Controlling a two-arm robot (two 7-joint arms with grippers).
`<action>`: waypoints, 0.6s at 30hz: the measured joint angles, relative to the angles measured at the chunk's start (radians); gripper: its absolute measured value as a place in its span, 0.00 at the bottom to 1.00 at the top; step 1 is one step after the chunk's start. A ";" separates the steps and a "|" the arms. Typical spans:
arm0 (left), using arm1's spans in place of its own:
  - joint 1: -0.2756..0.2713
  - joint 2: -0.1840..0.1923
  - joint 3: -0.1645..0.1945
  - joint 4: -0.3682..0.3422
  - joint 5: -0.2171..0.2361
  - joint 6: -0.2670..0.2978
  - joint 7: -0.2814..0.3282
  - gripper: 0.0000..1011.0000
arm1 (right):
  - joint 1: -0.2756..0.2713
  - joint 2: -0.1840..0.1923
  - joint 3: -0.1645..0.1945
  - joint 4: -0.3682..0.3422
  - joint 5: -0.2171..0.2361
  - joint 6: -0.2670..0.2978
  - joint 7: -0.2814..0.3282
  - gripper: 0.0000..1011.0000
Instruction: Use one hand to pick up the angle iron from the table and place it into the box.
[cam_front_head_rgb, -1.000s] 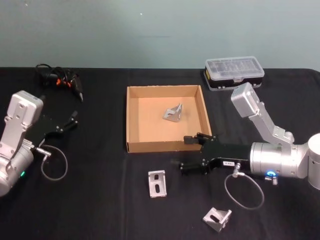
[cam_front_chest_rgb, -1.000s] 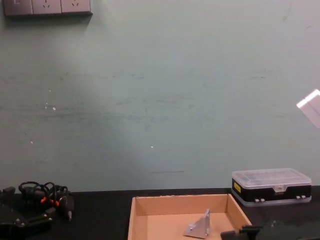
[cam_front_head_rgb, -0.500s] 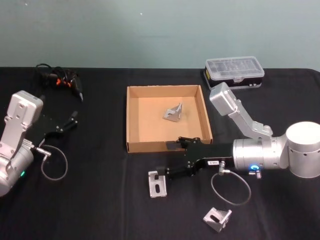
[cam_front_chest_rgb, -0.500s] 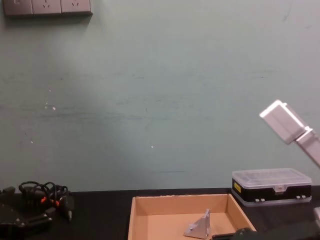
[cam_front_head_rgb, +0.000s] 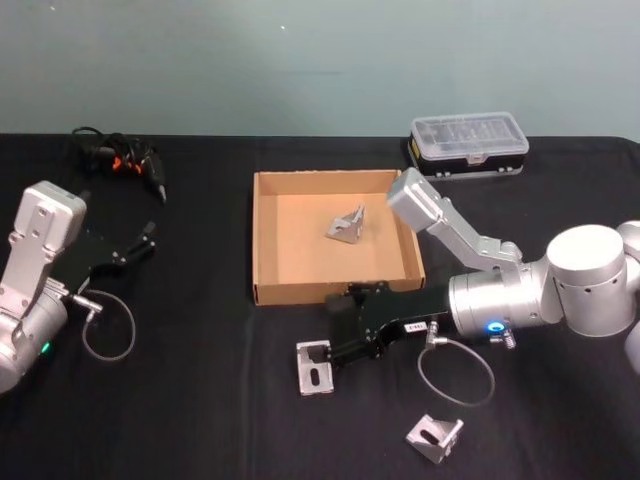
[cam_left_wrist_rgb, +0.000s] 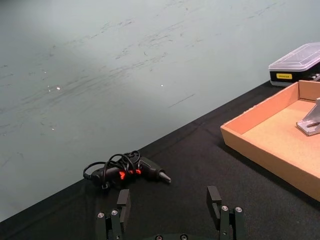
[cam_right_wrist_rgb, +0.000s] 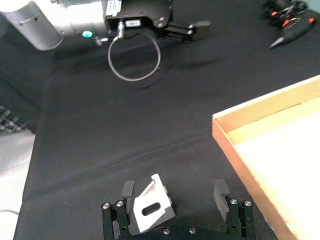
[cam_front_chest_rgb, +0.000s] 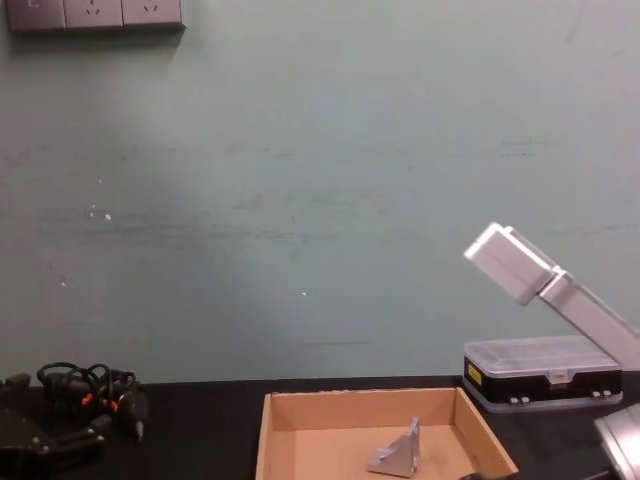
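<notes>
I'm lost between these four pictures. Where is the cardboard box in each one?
Head view: box in the centre of the picture, seen whole.
Chest view: box at the bottom edge, its front cut off.
Left wrist view: box as one corner and a long wall, cut by the frame.
Right wrist view: box as one corner and pale floor, cut by the frame.
Shared landmark: the corded tool, lying to the box's left.
</notes>
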 joint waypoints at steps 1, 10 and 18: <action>0.000 0.000 0.000 0.000 0.000 0.000 0.000 0.99 | 0.005 0.000 -0.007 0.000 -0.003 0.002 0.002 0.99; 0.000 0.000 0.000 0.000 0.000 0.000 0.000 0.99 | 0.049 -0.009 -0.060 0.018 -0.024 0.009 0.009 0.99; 0.000 0.000 0.000 0.000 0.000 0.000 0.000 0.99 | 0.078 -0.019 -0.091 0.046 -0.027 0.009 0.014 0.99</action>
